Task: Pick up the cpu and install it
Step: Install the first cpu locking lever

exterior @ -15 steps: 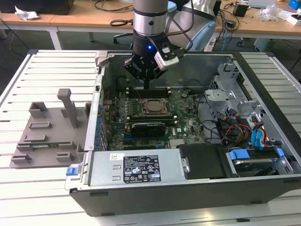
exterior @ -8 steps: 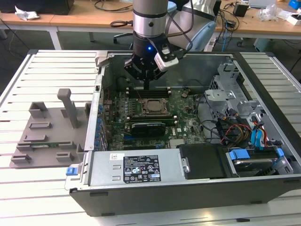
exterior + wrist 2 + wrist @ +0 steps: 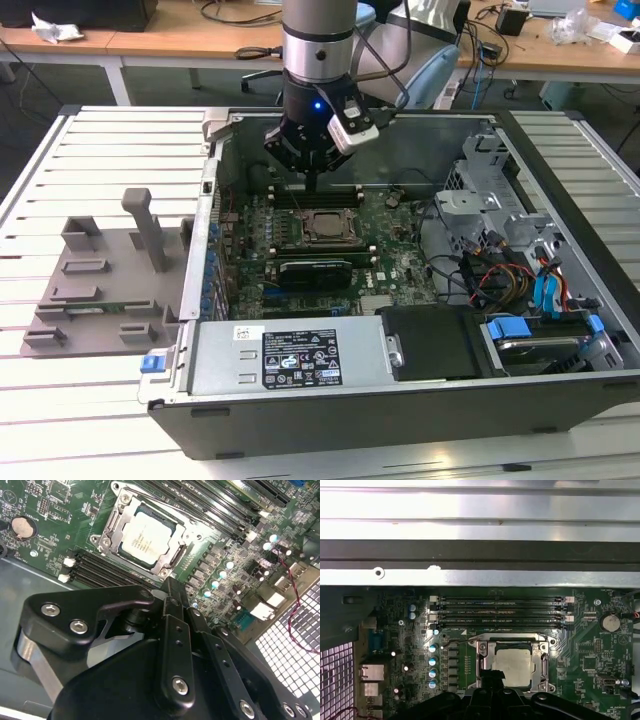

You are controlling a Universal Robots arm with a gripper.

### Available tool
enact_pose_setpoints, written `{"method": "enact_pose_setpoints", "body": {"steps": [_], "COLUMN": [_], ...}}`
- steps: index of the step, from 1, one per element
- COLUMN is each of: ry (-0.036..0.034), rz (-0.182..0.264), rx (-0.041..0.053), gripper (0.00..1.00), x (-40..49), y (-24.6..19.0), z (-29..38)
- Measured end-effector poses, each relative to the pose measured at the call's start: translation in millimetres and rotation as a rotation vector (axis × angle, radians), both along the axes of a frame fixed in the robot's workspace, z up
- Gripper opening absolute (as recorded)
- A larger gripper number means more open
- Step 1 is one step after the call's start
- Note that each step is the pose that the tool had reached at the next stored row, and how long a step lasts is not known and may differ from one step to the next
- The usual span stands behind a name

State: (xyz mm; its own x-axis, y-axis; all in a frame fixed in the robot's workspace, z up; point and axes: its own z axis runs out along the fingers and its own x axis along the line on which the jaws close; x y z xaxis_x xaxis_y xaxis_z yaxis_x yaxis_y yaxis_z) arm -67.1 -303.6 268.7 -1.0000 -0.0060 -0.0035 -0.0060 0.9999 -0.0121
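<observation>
The cpu, a small square chip with a pale silvery top, lies flat inside the metal socket frame on the green motherboard. It also shows in the exterior view and the first wrist view. My gripper hangs just above the board beside the socket, with its black fingers pressed together and nothing between them. In the first wrist view the gripper tip overlaps the chip's near edge. In the exterior view the gripper stands over the memory slots, just behind the socket.
The open computer case lies on a slatted white table. A long black expansion card sits in front of the socket. The power supply, drive cage and cables crowd the case. A grey fixture tray lies at the exterior view's left.
</observation>
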Motion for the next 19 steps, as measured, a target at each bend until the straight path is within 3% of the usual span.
{"method": "enact_pose_setpoints", "body": {"steps": [5,7,13,15,16,19], "ry": [0.0,-0.0001,-0.0021,-0.0024,-0.0023,-0.0023], "rz": [0.0,0.0,0.0,0.0,0.0,0.0], "rx": [0.0,-0.0002,0.0,0.0006,0.0048,0.011], "gripper": [0.11,0.11,0.11,0.11,0.11,0.11], "x": [-0.3,-7.5,-40.9,-46.1,-50.7,-52.8], "y": [3.7,5.7,5.8,5.9,7.2,14.9], "z": [-5.6,-6.0,-6.2,-6.3,-6.7,-8.3]}}
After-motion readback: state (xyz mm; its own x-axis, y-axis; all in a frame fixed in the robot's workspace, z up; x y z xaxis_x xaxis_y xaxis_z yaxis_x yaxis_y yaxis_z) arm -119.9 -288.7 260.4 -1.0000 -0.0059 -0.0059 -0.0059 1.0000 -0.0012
